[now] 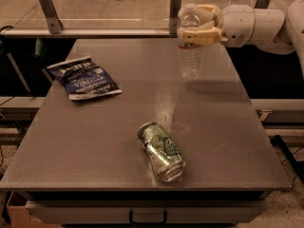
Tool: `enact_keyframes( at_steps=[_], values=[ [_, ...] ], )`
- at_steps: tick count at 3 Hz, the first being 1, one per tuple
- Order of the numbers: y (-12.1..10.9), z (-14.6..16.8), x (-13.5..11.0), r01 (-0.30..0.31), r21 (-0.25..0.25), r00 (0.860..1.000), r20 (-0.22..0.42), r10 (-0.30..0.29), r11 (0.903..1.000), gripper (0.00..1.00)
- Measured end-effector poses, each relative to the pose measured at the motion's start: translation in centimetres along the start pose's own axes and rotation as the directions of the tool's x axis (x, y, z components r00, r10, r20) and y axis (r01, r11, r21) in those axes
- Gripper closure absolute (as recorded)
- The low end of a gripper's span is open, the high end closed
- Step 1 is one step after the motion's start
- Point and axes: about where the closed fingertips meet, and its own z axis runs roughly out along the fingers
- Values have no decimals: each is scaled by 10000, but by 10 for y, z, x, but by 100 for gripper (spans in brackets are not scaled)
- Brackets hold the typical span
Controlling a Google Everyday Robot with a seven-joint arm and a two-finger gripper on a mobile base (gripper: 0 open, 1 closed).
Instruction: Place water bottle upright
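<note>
The water bottle (192, 56) is a clear ribbed plastic bottle with a white cap. It stands upright near the back right of the grey table (118, 141), its base at or just above the surface. My gripper (197, 25) reaches in from the right and is shut on the bottle's upper part, around the neck and label band. The tan fingers (202, 33) wrap the bottle just below the cap.
A green-patterned drink can (161, 151) lies on its side near the table's front middle. A dark blue chip bag (84, 77) lies flat at the left. A rail with metal posts (48, 9) runs behind the table's back edge.
</note>
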Motion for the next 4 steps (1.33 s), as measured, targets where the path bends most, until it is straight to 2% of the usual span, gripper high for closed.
enact_keyframes(
  at_steps=[2,3,4],
  values=[
    [9,-3,18,77,-364,9957,920,-43,9993,100],
    [15,-2,23,512,-856,9903,1335,-395,9950,84],
    [21,0,29,786,-1343,9865,1534,-576,9878,60]
  ],
)
